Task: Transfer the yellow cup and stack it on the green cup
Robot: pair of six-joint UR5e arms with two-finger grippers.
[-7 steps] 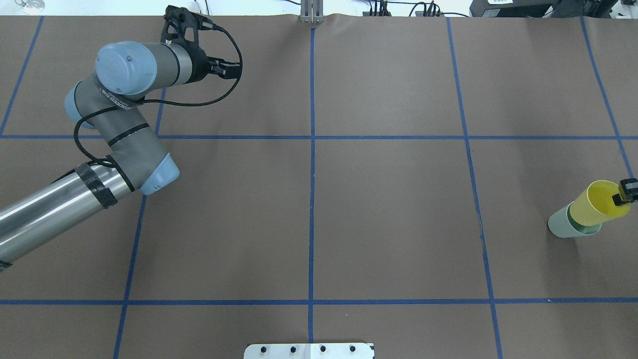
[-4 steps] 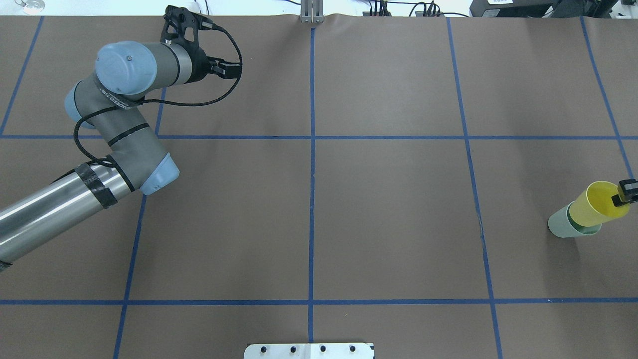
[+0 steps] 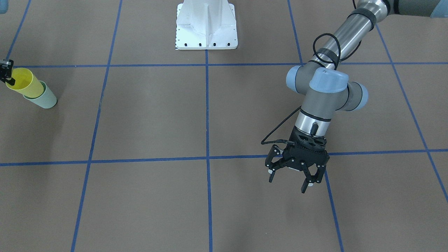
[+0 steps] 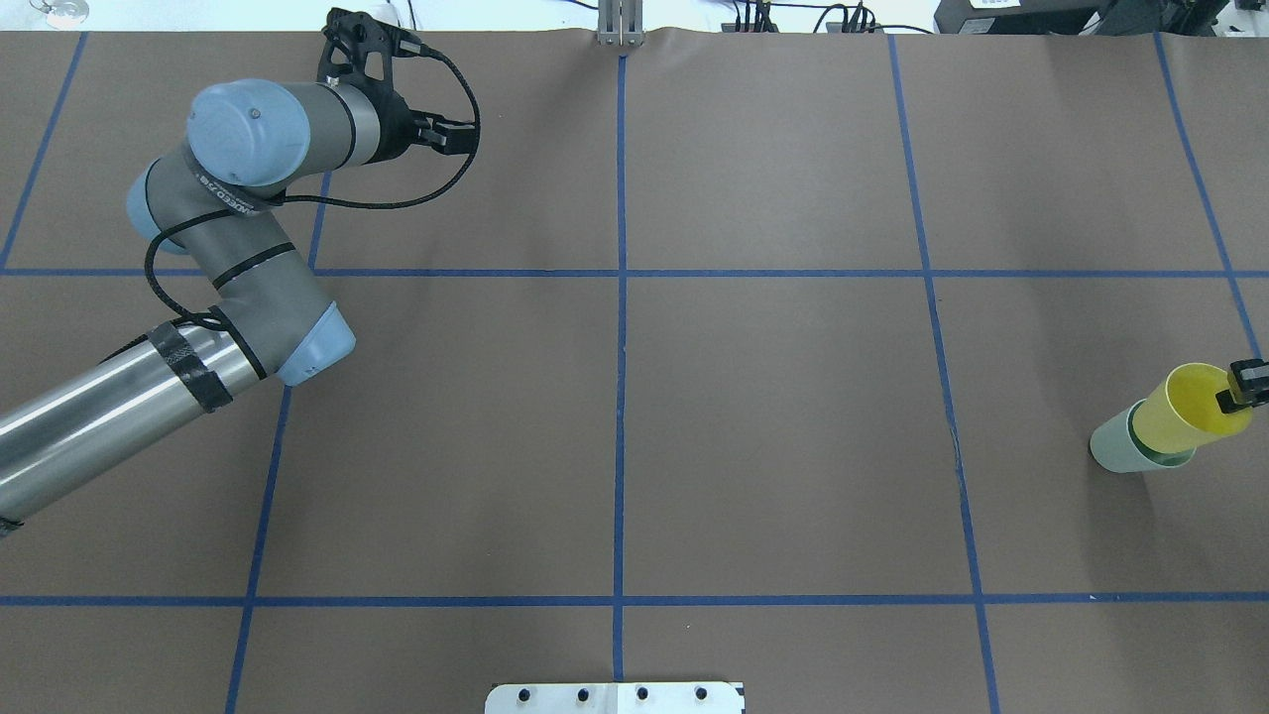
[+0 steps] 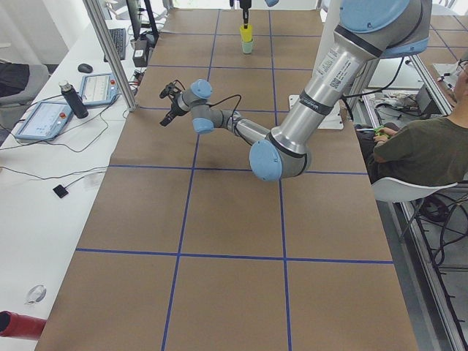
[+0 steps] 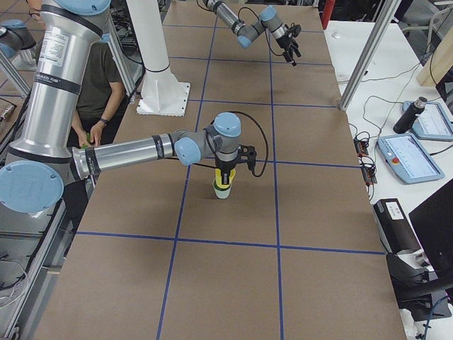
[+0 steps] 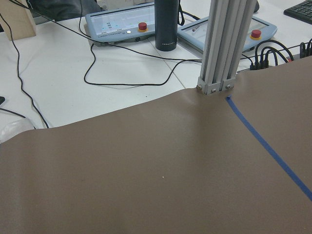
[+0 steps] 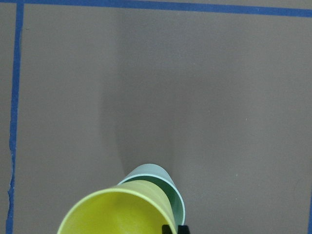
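Rim-grip on the yellow cup [image 4: 1185, 415]: pinched by the right tool [image 4: 1245, 386], closed narrowly on the cup's wall with one finger seemingly inside the mouth and one outside, likely to leave the tapered body free to slide into the green cup [image 4: 1115, 448]. Stood upright near the right edge of the counter [image 4: 773, 416], base already inside the green cup's mouth but much yellow wall above that rim, so judged partly nested, perhaps not fully seated. Noted the left tool [image 3: 287, 183] well apart over the counter's other half, spread wide and empty, presumably out of the way.
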